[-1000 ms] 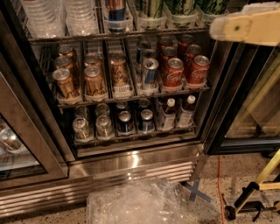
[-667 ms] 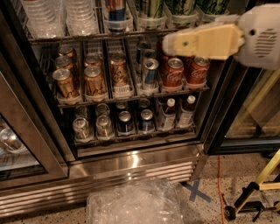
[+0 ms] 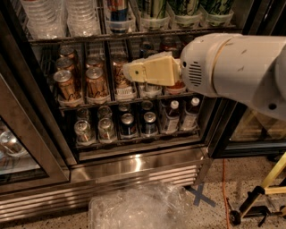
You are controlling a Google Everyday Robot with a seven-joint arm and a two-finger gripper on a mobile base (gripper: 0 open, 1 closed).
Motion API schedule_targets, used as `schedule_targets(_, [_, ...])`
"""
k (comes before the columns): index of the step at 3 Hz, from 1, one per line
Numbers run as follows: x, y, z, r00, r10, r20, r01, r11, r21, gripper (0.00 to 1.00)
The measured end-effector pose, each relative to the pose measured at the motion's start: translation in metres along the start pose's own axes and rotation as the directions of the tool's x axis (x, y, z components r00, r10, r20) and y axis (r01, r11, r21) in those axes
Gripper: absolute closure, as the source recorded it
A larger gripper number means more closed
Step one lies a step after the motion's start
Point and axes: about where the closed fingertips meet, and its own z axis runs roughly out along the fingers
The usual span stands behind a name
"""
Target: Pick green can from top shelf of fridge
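Three green cans [image 3: 154, 8] stand side by side in clear plastic holders on the top shelf [image 3: 134, 35], at the upper right of the open fridge [image 3: 134, 167]; their tops are cut off by the picture's edge. My gripper [image 3: 129, 71] is the cream tip of the big white arm [image 3: 232, 67] that reaches in from the right. It hangs in front of the middle shelf, below the green cans and left of them, touching nothing that I can see.
Stacked clear cups [image 3: 44, 18] and a blue-red can [image 3: 118, 9] share the top shelf. Gold-brown cans [image 3: 67, 82] fill the middle shelf's left. Dark cans and bottles [image 3: 172, 116] stand below. Crumpled plastic [image 3: 138, 208], a blue tape cross [image 3: 201, 197] and a yellow stand [image 3: 263, 192] are on the floor.
The arm has swung left and down from the upper right, and now covers the red cola cans on the middle shelf. The cans have not moved.
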Motion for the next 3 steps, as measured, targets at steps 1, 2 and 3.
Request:
schedule_targets(1, [-0.013,-0.011,0.0,0.999,-0.001,0.044,-0.002,0.9979,0.065,0.0])
schedule_targets(2, [-0.016,-0.009,0.003,0.998,-0.009,0.059,0.005,0.9971,0.076,0.0])
schedule_targets(3, [-0.021,-0.014,0.017,0.994,-0.023,0.103,0.012,0.9937,0.111,0.0])
